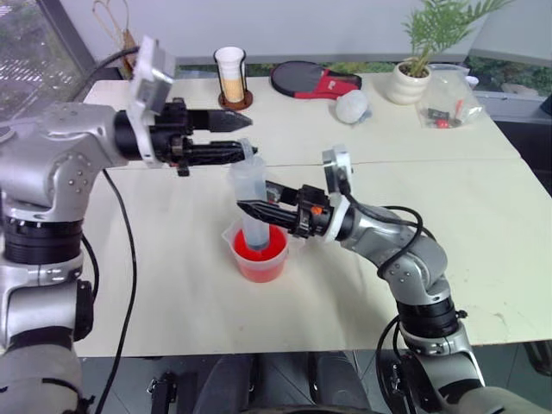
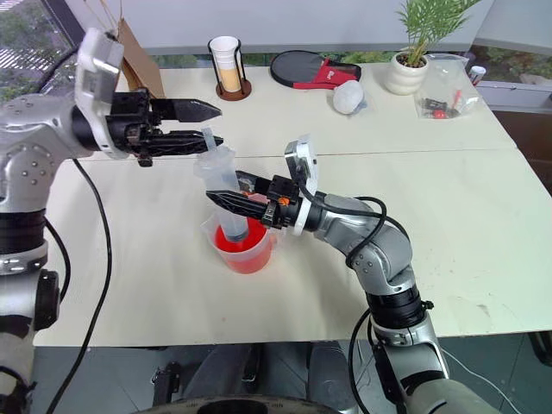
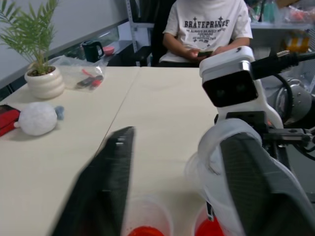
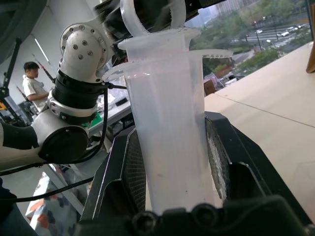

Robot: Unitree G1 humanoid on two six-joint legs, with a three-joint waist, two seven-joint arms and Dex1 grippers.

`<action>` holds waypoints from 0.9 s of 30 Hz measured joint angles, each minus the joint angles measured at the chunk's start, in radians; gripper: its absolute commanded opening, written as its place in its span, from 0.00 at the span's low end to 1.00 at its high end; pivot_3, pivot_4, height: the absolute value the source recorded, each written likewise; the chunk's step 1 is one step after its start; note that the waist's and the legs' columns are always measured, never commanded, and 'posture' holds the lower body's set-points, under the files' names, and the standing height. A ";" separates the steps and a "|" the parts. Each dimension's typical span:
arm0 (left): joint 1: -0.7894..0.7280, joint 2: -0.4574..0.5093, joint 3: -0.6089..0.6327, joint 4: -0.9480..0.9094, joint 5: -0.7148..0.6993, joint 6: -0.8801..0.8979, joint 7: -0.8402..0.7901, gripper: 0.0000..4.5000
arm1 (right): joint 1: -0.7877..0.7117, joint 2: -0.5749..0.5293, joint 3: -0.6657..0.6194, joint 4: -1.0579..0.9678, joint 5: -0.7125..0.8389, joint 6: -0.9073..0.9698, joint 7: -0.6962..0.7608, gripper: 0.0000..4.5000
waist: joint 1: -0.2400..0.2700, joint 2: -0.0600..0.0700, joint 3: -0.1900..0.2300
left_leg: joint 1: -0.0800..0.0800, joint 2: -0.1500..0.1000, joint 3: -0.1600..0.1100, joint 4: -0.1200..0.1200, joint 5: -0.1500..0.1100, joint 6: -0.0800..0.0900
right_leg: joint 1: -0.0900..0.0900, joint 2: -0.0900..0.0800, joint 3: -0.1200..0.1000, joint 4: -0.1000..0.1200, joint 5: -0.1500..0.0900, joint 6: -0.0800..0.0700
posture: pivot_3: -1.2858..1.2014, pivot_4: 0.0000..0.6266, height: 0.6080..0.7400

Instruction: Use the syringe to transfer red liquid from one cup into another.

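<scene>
Head views: right hand (image 1: 259,210) clamps the syringe (image 1: 248,194) barrel mid-length, upright w/ its tip down in the beaker (image 1: 259,255) of red liquid (image 1: 263,259) on the counter (image 1: 483,224). Left hand (image 1: 233,138) sits at the plunger top, fingers parted; contact unclear. Left wrist: a second cup (image 3: 145,219) beside the beaker. Right wrist: pads (image 4: 130,172) squeeze the barrel. Judgement: light, stiff, slick plastic; hold barrel mid-body, pull the plunger by its flange.

The pale table (image 1: 483,216) carries the red-filled beaker (image 1: 259,254), a potted plant (image 1: 412,78), a paddle (image 1: 312,80) and a plastic bag (image 1: 448,102).
</scene>
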 measured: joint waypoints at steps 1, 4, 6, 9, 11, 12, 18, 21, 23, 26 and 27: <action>0.000 -0.003 -0.002 0.000 0.000 -0.002 -0.009 0.12 | 0.007 0.000 0.000 0.000 -0.002 -0.009 -0.004 0.31 | 0.000 0.000 0.000 | 0.000 0.000 0.000 0.000 0.000 0.000 | 0.000 0.000 0.000 0.000 0.000 0.000 | 0.52 0.24 0.99; 0.000 -0.010 -0.002 -0.003 -0.003 -0.001 -0.014 0.02 | 0.009 0.001 -0.001 0.000 -0.011 -0.018 -0.008 0.31 | 0.000 0.000 0.000 | 0.000 0.000 0.000 0.000 0.000 0.000 | 0.000 0.000 0.000 0.000 0.000 0.000 | 0.52 0.24 0.99; 0.000 -0.010 -0.002 -0.003 -0.003 0.005 -0.015 0.02 | 0.015 0.000 0.002 0.000 -0.019 -0.030 -0.008 0.31 | -0.001 0.000 0.000 | 0.000 0.000 0.000 0.000 0.000 0.000 | 0.000 0.000 0.000 0.000 0.000 0.000 | 0.52 0.24 0.99; -0.001 -0.010 -0.002 -0.004 -0.006 0.024 -0.015 0.02 | 0.025 0.001 0.011 0.000 -0.028 -0.048 -0.008 0.31 | -0.001 0.000 0.000 | 0.000 0.000 0.000 0.000 0.000 0.000 | 0.000 0.000 0.000 0.000 0.000 0.000 | 0.52 0.24 0.99; -0.006 -0.009 -0.002 -0.004 -0.007 0.038 -0.018 0.02 | 0.029 0.001 0.016 0.002 -0.034 -0.063 -0.006 0.31 | -0.001 0.000 0.000 | 0.000 0.000 0.000 0.000 0.000 0.000 | 0.000 0.000 0.000 0.000 0.000 0.000 | 0.52 0.24 0.99; -0.010 -0.009 -0.002 -0.003 -0.007 0.040 -0.021 0.02 | 0.032 0.001 0.019 0.002 -0.039 -0.075 -0.005 0.31 | -0.001 0.000 0.000 | 0.000 0.000 0.000 0.000 0.000 0.000 | 0.000 0.000 0.000 0.000 0.000 0.000 | 0.52 0.24 0.99; -0.058 -0.009 -0.002 0.031 -0.014 0.052 -0.042 0.02 | 0.047 0.001 0.031 0.007 -0.065 -0.144 -0.005 0.31 | 0.000 0.000 0.000 | 0.000 0.000 0.000 0.000 0.000 0.000 | 0.000 0.001 0.000 0.000 0.000 0.000 | 0.52 0.24 0.99; -0.081 -0.009 -0.002 0.045 -0.017 0.060 -0.049 0.02 | 0.046 0.001 0.031 0.007 -0.066 -0.157 -0.005 0.31 | -0.001 0.000 0.000 | 0.000 0.000 0.000 0.000 0.000 0.000 | 0.000 0.001 0.000 0.000 0.000 0.000 | 0.52 0.24 0.99; -0.099 -0.007 -0.002 0.063 -0.018 0.061 -0.056 0.02 | 0.046 0.001 0.031 0.011 -0.066 -0.167 -0.005 0.31 | -0.001 0.000 0.000 | 0.000 0.000 0.000 0.000 0.000 0.000 | 0.000 0.001 0.000 0.000 0.000 0.000 | 0.52 0.24 0.99; -0.111 -0.002 -0.002 0.074 -0.019 0.061 -0.059 0.02 | 0.047 0.001 0.033 0.015 -0.066 -0.173 -0.005 0.31 | -0.001 0.000 0.000 | 0.000 0.000 0.000 0.000 0.000 0.000 | 0.000 0.001 0.000 0.000 0.000 0.000 | 0.52 0.24 0.99; -0.111 -0.001 -0.002 0.074 -0.019 0.061 -0.059 0.09 | 0.048 0.001 0.034 0.017 -0.067 -0.173 -0.005 0.31 | -0.001 0.000 0.000 | 0.000 0.000 0.000 0.000 0.000 0.000 | 0.000 0.001 0.000 0.000 0.000 0.000 | 0.52 0.24 0.99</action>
